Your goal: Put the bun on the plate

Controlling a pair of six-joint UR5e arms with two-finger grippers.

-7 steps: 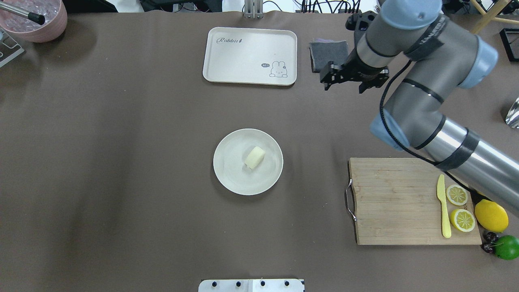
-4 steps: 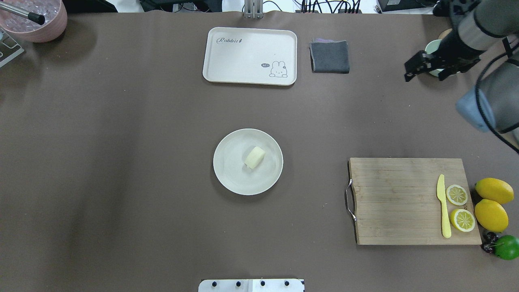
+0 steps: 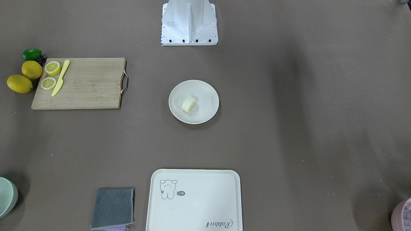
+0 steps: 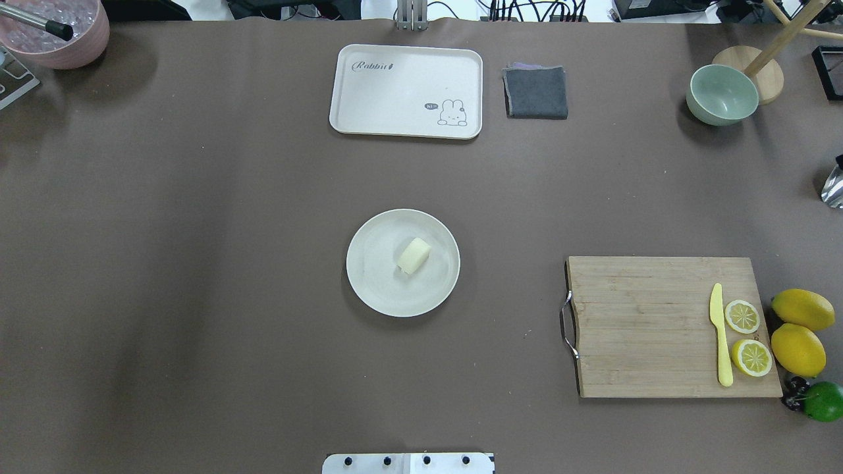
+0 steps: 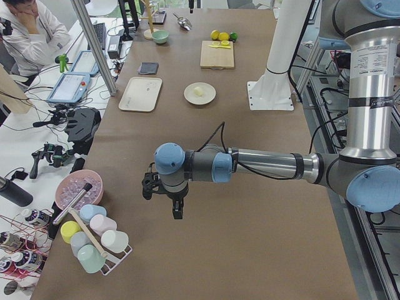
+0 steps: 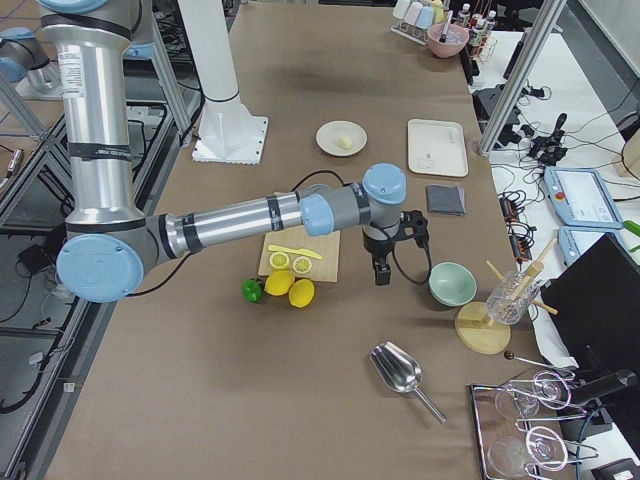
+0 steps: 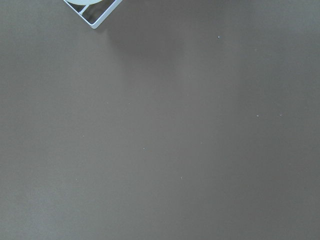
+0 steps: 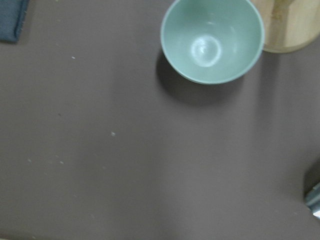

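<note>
The pale cream bun (image 4: 413,255) lies on its side on the round off-white plate (image 4: 370,289) at mid-table, a little right of the plate's middle; the bun (image 3: 189,104) and plate (image 3: 208,113) also show in the front view. Neither arm appears in the overhead or front views. My left gripper (image 5: 164,201) hangs over bare table far from the plate, near the cup rack. My right gripper (image 6: 381,272) hangs near the green bowl, past the cutting board. Each shows only in a side view, and is open.
A cream tray (image 4: 406,91) and grey cloth (image 4: 535,91) lie at the far side. A green bowl (image 4: 721,95) stands far right. The cutting board (image 4: 645,327) holds a yellow knife (image 4: 720,336) and lemon slices (image 4: 742,316); whole lemons (image 4: 798,349) sit beside it. A pink bowl (image 4: 56,29) stands far left.
My right arm has swung away to the right and left the overhead view, uncovering the green bowl. The bun and plate have not moved.
</note>
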